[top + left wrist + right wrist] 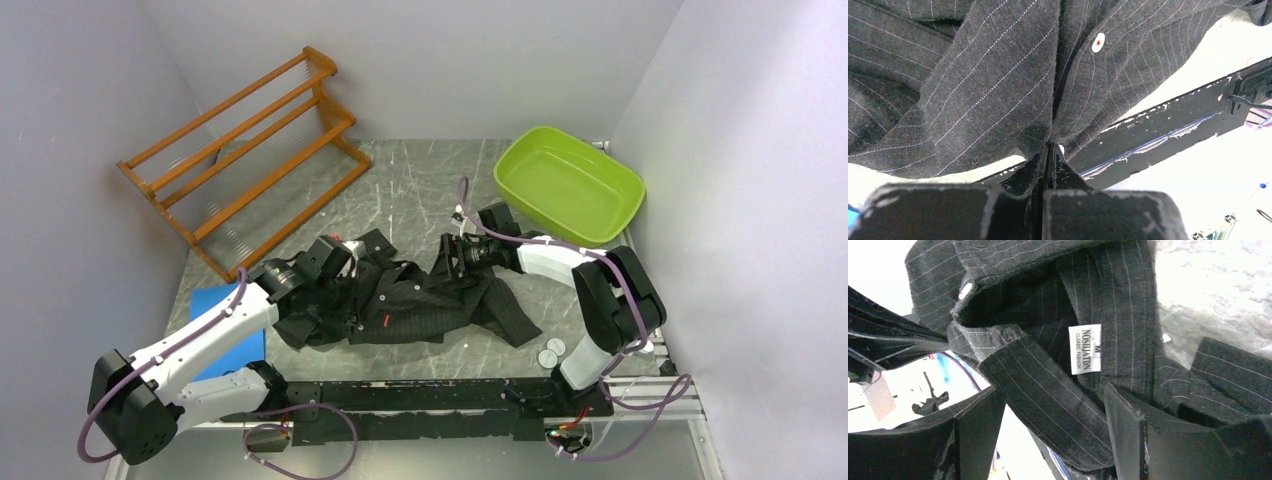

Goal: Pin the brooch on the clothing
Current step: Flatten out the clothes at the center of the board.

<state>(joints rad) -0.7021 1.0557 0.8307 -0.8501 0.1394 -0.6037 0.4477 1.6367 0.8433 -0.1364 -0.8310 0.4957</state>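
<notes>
Top external view: we saw the black pinstriped shirt lying crumpled, soft and woven, on the marbled grey table between both arms. The left gripper was clenched on a fold of cloth below a round white button. The right gripper stood released, its flat fingers straddling a strip beside the white neck label.

table: grey marbled | on it: shirt, wooden rack, green tub, blue sheet, two white discs
</notes>
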